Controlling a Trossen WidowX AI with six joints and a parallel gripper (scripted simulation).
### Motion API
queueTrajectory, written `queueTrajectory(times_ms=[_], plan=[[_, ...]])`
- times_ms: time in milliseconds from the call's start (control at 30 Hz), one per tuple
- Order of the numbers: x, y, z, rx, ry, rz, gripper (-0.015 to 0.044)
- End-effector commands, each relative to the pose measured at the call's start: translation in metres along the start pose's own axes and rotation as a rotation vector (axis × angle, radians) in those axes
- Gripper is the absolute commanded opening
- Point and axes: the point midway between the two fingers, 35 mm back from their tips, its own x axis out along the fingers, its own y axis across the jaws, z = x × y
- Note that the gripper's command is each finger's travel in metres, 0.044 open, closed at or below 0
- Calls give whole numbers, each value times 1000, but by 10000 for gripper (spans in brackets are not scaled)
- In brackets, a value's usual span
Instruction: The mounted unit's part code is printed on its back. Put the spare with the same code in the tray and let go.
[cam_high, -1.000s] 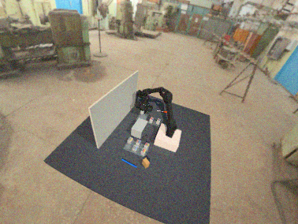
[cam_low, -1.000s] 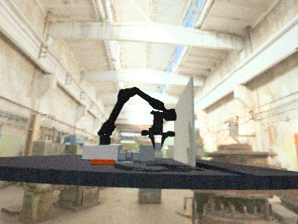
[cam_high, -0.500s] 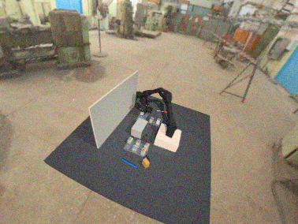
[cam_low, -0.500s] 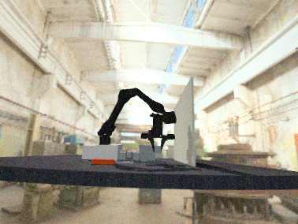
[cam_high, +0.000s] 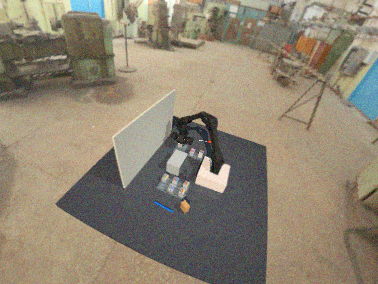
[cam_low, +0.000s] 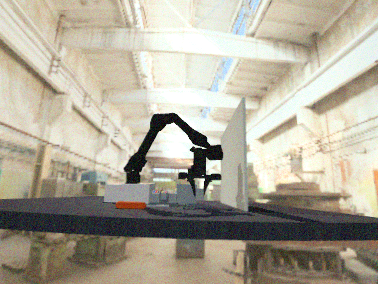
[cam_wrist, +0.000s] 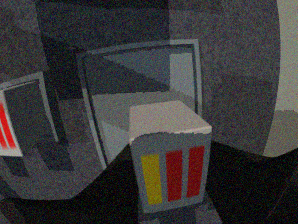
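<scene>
Gripper (cam_high: 184, 141) (cam_low: 199, 194) (cam_wrist: 161, 144) is closed on the striped spare (cam_wrist: 173, 177), yellow-red-red face toward the wrist camera. Spare's long axis: can't tell. Open tray (cam_wrist: 198, 75) (my read of that rimmed square) lies beyond it, slightly left in wrist view; likely needs a short shift, then lowering.

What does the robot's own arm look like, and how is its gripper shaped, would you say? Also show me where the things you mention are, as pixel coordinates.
The arm (cam_high: 215, 140) (cam_low: 150, 136) is dark, nearly black, with angular links and bulky joints. Its gripper (cam_low: 199, 194) has a wide crosspiece and jaws that taper downward to narrow tips. I see no cables.
</scene>
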Motion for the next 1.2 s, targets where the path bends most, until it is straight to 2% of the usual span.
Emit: queueTrajectory(times_ms=[0,633,1167], plan=[[6,2,1,-4,-1,6,0],[23,5,2,-4,-1,7,0],[20,4,2,0,-1,2,420]])
